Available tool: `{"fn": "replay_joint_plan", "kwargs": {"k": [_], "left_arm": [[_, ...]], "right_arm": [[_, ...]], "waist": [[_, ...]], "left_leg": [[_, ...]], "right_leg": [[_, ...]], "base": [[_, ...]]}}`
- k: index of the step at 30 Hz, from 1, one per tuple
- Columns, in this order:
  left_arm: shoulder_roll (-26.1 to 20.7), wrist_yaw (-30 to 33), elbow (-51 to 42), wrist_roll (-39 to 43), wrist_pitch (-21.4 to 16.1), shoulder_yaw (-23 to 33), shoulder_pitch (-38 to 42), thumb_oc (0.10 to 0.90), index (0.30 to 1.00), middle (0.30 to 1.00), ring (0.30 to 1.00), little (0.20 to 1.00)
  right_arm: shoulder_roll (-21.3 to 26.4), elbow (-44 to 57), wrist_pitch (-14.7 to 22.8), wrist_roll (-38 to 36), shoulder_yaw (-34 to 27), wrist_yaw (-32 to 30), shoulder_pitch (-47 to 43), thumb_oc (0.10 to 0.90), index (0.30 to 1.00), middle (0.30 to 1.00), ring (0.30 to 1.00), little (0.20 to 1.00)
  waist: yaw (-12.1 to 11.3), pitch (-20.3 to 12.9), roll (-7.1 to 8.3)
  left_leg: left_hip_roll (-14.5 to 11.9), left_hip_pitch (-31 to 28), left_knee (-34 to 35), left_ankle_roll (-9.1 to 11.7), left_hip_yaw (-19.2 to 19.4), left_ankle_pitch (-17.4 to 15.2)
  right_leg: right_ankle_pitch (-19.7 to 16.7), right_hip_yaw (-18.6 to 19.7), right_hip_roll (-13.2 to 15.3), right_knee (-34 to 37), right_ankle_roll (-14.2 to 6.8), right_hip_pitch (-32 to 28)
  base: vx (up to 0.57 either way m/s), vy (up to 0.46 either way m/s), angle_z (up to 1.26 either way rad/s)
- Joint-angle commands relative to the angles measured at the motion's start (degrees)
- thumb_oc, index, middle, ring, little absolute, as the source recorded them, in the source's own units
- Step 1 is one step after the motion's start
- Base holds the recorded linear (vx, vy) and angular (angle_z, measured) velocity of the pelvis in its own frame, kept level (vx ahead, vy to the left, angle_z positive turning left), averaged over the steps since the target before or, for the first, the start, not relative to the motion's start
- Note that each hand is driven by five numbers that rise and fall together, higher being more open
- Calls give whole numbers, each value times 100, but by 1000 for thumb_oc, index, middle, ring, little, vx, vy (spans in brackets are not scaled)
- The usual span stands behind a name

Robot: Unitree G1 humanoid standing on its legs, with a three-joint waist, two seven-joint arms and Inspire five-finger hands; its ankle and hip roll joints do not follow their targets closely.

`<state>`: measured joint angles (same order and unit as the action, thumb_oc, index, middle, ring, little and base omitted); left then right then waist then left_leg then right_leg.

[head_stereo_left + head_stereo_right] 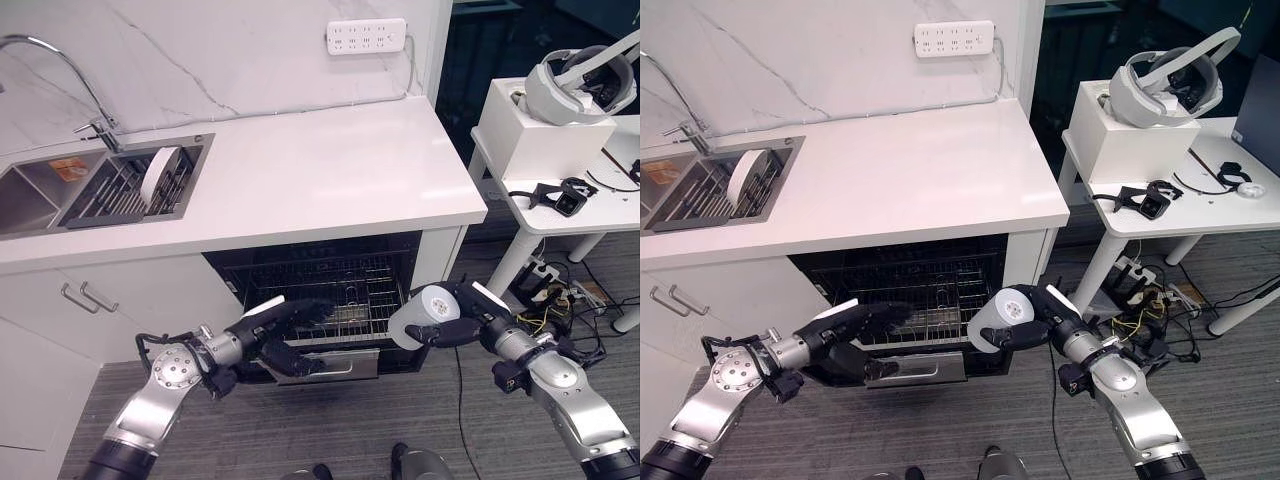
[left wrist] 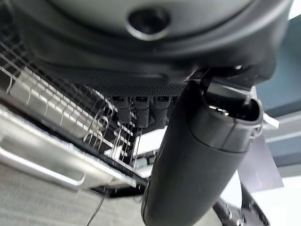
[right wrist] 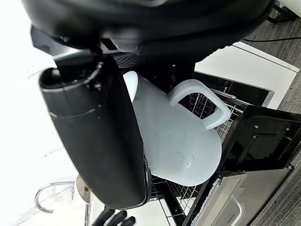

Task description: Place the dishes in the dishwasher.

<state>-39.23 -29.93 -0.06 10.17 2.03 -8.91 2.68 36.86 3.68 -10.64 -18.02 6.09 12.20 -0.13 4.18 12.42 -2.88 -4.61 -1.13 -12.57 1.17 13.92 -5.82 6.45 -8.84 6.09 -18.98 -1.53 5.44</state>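
A white mug [image 1: 418, 312] with a handle hangs in front of the open dishwasher's right side, with my right hand [image 1: 472, 325] shut on it; the right wrist view shows the mug [image 3: 178, 141] beside my thumb [image 3: 99, 136]. The dishwasher's wire rack [image 1: 340, 285] is pulled out under the counter above its steel front panel [image 1: 325, 365]. My left hand [image 1: 270, 325] is wide open at the rack's front left edge, not gripping it. A white plate [image 1: 160, 175] stands upright in the sink's drying rack.
The white counter [image 1: 330, 170] overhangs the dishwasher. A sink [image 1: 30, 195] with a faucet [image 1: 95, 120] is at the far left. A white table [image 1: 560, 215] at the right carries a box [image 1: 535, 135], a headset and cables. Grey carpet lies below.
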Motion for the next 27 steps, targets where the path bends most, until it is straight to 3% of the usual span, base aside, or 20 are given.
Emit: {"fn": "replay_joint_plan", "kwargs": {"k": [1, 6, 19, 23, 27], "left_arm": [[-251, 436, -185, -411, -491, 257, 323, 800, 900, 900, 900, 900], [-339, 752, 299, -999, -290, 59, 515, 800, 900, 900, 900, 900], [-181, 1182, 1579, -1345, -221, -304, 882, 800, 900, 900, 900, 900], [-41, 982, 2026, -1602, -38, -500, 971, 800, 900, 900, 900, 900], [92, -188, 2447, -2637, 329, -884, 972, 800, 900, 900, 900, 900]], "right_arm": [[-9, 405, 504, 17, -386, 12, -517, 400, 300, 300, 300, 300], [-6, 355, 478, -38, -300, 77, -643, 400, 300, 300, 300, 300], [-31, 260, 540, -2, -160, 220, -754, 400, 300, 300, 300, 300], [-21, 300, 495, -16, -190, 344, -744, 400, 300, 300, 300, 300], [21, 425, 443, -18, -257, 461, -760, 400, 300, 300, 300, 300]], "waist": [[-70, -178, 110], [-43, -199, 114], [45, -215, 147], [98, -219, 162], [179, -176, 147]], "left_leg": [[-180, 32, -462, -79, -33, -734], [-180, 5, -462, -85, -6, -750], [-203, -79, -462, -91, 94, -732], [-211, -147, -462, -98, 121, -718], [-211, -197, -462, -126, 142, -752]], "right_leg": [[619, -168, 146, 179, -570, -435], [625, -144, 126, 179, -579, -442], [579, -102, 90, 179, -587, -454], [557, -77, 61, 179, -579, -494], [567, -54, 59, 179, -590, -511]], "base": [[0, 0, 0], [0, 0, 0], [-2, -3, -4], [45, -22, -4], [10, -3, -1]]}}
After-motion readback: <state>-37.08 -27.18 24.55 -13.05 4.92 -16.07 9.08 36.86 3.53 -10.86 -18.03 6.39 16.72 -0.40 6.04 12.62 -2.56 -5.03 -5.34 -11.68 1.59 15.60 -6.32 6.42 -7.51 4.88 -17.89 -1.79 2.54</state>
